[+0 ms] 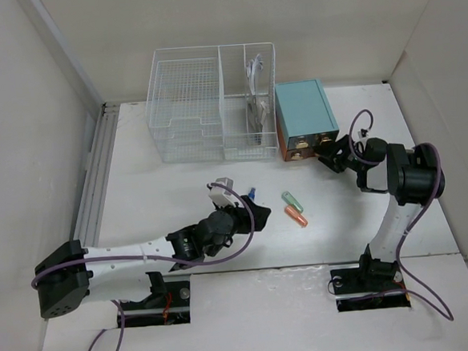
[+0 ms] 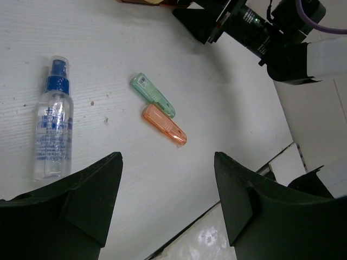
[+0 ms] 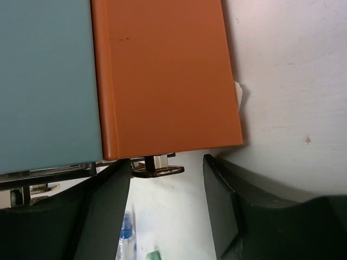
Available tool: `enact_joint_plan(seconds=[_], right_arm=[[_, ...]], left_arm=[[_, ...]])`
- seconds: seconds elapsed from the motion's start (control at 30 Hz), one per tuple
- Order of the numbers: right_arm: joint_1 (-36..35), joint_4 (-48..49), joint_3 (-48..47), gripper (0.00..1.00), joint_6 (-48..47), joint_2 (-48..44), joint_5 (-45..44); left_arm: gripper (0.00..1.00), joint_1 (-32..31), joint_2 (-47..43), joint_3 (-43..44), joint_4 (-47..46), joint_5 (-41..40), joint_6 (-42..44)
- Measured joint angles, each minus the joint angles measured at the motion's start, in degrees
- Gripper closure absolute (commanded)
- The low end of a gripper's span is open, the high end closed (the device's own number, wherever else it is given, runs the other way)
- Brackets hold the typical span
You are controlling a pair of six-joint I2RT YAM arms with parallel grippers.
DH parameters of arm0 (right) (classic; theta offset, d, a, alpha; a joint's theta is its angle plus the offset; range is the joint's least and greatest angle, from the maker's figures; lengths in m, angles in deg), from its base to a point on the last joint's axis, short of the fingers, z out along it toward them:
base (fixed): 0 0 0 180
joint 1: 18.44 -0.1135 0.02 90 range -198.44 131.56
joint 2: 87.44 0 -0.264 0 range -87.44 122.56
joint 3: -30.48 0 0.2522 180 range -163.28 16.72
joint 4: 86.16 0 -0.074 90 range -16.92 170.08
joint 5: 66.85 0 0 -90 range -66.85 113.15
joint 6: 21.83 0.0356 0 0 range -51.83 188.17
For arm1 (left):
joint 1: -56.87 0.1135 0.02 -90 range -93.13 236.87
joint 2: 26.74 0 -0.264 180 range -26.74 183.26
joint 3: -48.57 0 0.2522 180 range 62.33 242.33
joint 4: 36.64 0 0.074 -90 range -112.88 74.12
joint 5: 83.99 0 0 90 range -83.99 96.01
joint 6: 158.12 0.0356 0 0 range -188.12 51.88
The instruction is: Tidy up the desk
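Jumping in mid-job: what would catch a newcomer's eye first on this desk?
A green case and an orange case lie close together on the desk, a clear spray bottle flat nearby, below the open left gripper. At the back, the open right gripper faces the brown drawer front of the teal box, with a wire basket beside it.

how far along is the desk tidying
Done: some items sit in the wire basket. In hand: nothing gripped; right tool open at the drawer handle on the teal box, left tool open over the desk. Left: spray bottle, green stick, orange stick loose.
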Motion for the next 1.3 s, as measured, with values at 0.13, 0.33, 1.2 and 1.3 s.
enact_joint_plan(seconds=[0.13,0.33,1.2,1.3], right_arm=[[0.0,2.4,0.0,0.46,1.6,0.5,1.0],[0.1,3.8,0.2,0.66,3.8,1.1,1.4],[9.1,-34.6,4.5,0.65,-24.4,-12.6,17.1],[9.4,-39.8,3.1,0.41,-28.3,-13.0,17.8]], left_arm=[[0.35,0.0,1.3,0.0,-0.3,0.3,0.0],[0.35,0.0,2.1,0.0,-1.4,0.6,0.0],[0.35,-1.6,2.3,0.0,-2.0,0.7,0.5],[0.35,-1.7,2.3,0.0,-2.0,0.6,0.5]])
